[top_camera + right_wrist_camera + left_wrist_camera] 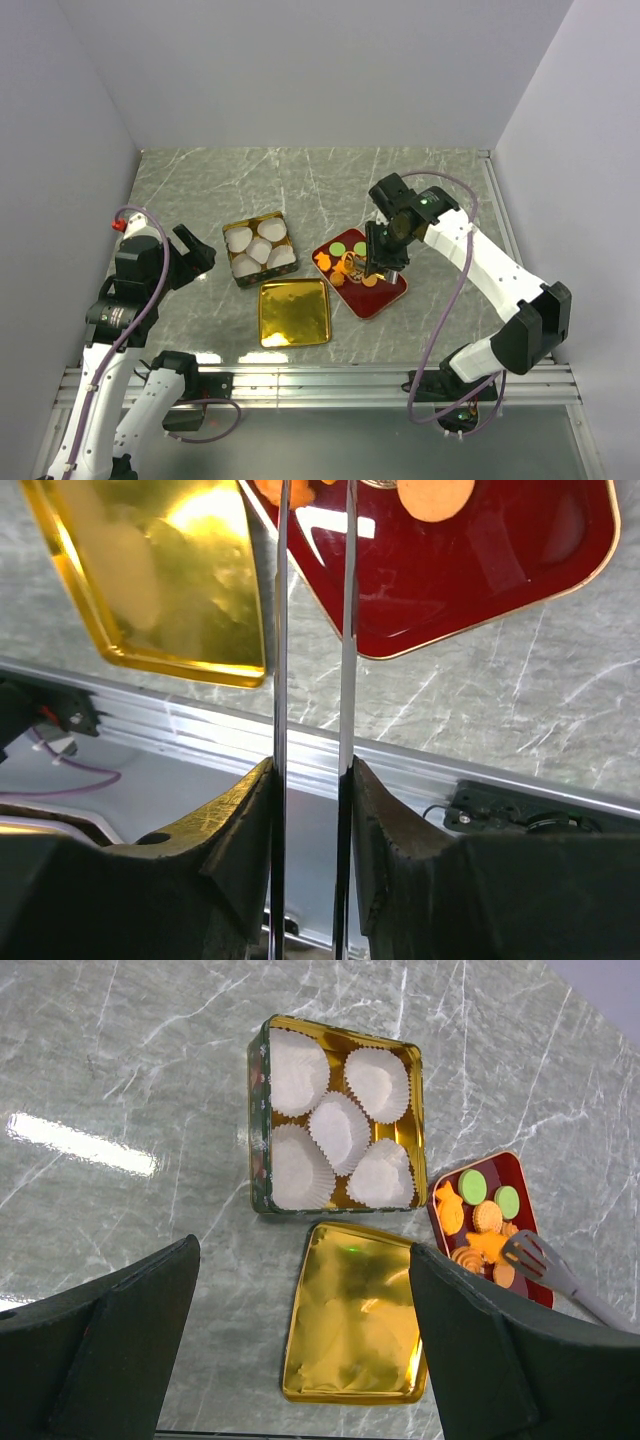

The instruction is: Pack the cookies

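Observation:
Several small cookies (345,262), orange and two green, lie on a red tray (388,296); they also show in the left wrist view (482,1222). My right gripper (385,262) is above them, shut on metal tongs (279,630), whose two arms run between its fingers (240,820). The slotted tong head (528,1253) hovers at the orange cookies. A square tin (239,280) holds several white paper cups (338,1130), all without cookies. My left gripper (195,255) is open and empty, left of the tin and above the table.
A gold lid (294,312) lies flat in front of the tin, left of the red tray, seen also from both wrists (355,1320) (150,570). The table's metal front rail (480,760) runs just beyond the tray. Walls enclose the table on three sides.

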